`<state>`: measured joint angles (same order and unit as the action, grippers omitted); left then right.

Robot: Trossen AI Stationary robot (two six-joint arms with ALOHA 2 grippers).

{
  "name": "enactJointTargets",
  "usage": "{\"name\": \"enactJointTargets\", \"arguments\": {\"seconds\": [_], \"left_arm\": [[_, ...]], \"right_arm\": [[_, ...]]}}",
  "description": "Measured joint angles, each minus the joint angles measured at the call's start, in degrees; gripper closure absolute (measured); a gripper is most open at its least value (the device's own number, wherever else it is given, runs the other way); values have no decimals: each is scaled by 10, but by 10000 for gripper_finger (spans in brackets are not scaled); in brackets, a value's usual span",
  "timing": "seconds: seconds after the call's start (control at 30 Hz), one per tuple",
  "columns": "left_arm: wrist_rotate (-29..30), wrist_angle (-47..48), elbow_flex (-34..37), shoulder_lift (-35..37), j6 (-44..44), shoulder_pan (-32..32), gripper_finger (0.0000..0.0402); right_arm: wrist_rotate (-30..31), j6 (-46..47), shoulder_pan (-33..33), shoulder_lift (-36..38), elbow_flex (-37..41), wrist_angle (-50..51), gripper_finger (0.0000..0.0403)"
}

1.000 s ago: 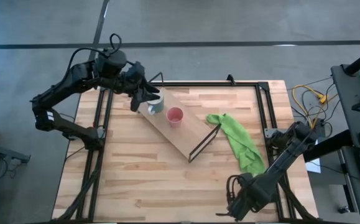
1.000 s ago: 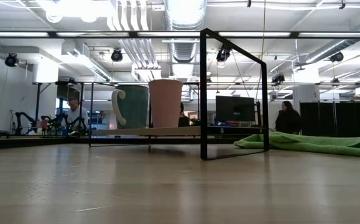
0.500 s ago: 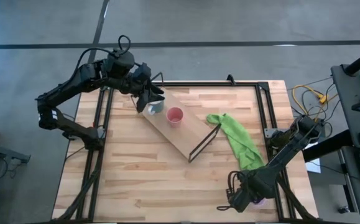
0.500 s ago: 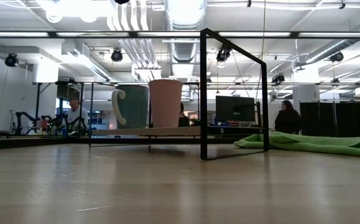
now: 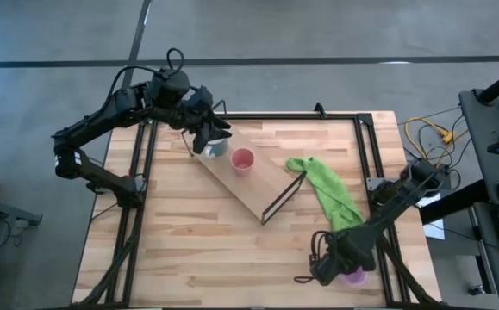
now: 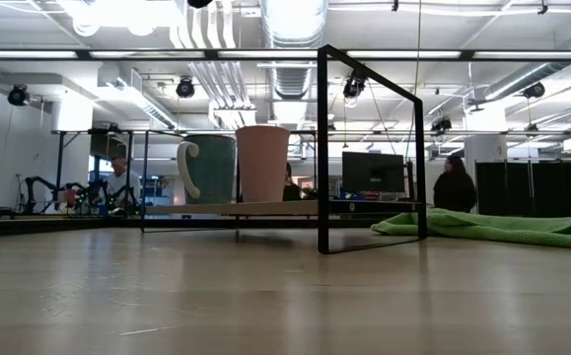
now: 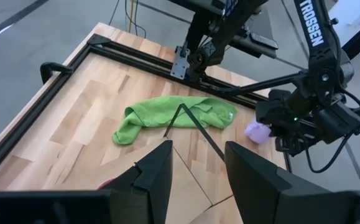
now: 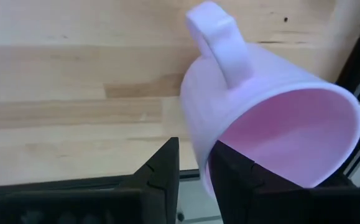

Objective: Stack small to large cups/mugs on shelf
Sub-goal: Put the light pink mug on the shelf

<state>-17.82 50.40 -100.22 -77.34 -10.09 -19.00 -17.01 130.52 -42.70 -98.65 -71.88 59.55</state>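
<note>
Three cups: all in view, two on the shelf, one off it.
Pale mug [image 5: 215, 145]: upright at the far-left end of the shelf [image 5: 251, 185], its handle showing in the low view.
Pink cup [image 5: 242, 160]: upright just beside the pale mug, nearer the shelf's middle.
Lilac mug [image 8: 267, 118]: at the table's near-right corner, tilted with its handle up and mouth open to the right wrist camera.
Right end effector [image 5: 342, 269]: fingers part open around the lilac mug's wall (one inside the rim, one outside).
Left end effector [image 5: 204, 133]: over the pale mug at the shelf's far end, fingers apart, holding nothing.
Shelf: lies diagonally across the table [image 5: 180, 250], black wire legs at its ends.
Green cloth [image 5: 331, 196]: crumpled on the table just right of the shelf's near end.
</note>
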Motion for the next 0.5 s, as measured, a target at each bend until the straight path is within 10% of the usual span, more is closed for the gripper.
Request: {"name": "enactJointTargets", "arguments": {"seconds": [0.5], "left_arm": [[0, -4, 0, 0, 20, 0, 269]], "right_arm": [[-59, 4, 31, 0, 21, 2, 326]]}}
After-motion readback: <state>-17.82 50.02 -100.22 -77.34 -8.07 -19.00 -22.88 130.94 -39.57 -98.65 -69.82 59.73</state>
